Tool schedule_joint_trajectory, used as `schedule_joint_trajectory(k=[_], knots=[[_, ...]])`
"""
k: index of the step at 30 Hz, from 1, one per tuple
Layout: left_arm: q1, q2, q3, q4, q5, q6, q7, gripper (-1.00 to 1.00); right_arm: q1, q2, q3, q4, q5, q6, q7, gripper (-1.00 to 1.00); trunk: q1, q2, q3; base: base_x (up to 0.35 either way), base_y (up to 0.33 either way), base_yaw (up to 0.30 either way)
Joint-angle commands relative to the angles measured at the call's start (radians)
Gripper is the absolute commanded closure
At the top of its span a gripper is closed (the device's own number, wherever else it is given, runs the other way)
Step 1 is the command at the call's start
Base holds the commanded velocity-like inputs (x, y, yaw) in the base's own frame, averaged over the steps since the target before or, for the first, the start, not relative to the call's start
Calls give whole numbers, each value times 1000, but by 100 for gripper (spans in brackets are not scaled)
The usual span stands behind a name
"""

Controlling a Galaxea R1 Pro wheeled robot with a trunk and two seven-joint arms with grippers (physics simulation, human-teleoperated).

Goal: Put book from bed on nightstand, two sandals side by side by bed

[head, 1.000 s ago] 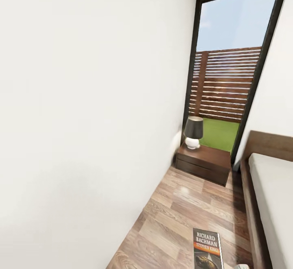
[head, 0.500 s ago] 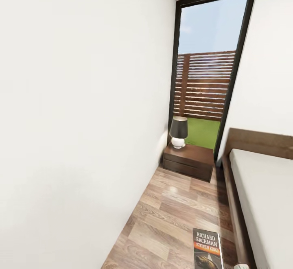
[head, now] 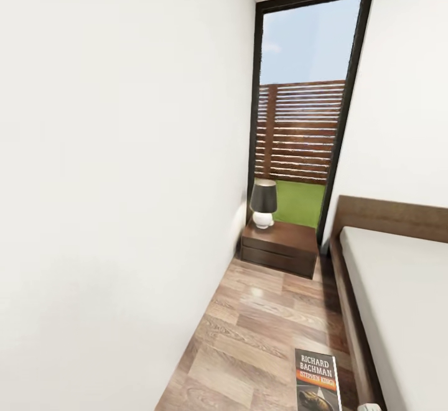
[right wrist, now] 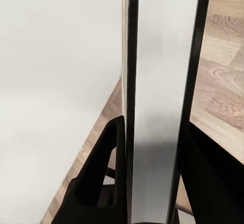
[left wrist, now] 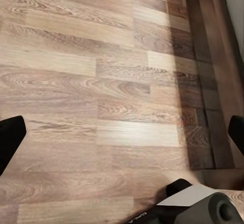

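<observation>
Head view: the thick black book with white lettering and an orange band stands upright at the lower edge, above the wood-plank floor. The low dark-brown wooden nightstand carries a dark-shaded lamp beside the dark-framed bed.

Left wrist view: the left tool is spread wide, empty, over planks.

Right wrist view: the right tool clamps the book edge-on.

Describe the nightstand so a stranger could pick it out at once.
Start at the tall black-framed window at the far end of the wood-plank floor. At its foot, left of the dark wooden bed, sits the low dark-brown nightstand. It alone has drawer fronts and carries a black-shaded lamp.
</observation>
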Motion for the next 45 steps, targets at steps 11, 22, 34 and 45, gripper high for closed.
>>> schedule_joint_trajectory(k=[11, 22, 34, 45], knots=[[0, 0, -2, 1, -2, -6, 1, -100, -1, -1, 7, 0, -10, 2, 4, 100, 1, 0, 0, 273, 98, -84], [0, 0, -2, 1, -2, -7, 1, -100, -1, -1, 7, 0, -10, 3, 4, 100, 1, 0, 6, 42, 5, -271], [0, 0, -2, 1, -2, -7, 1, -100, -1, -1, 7, 0, -10, 2, 4, 100, 1, 0, 14, 0, 0, -282], [0, 0, -2, 1, -3, -7, 1, -100, -1, -1, 7, 0, -10, 2, 4, 100, 1, 0, 21, 0, 0, -282]])
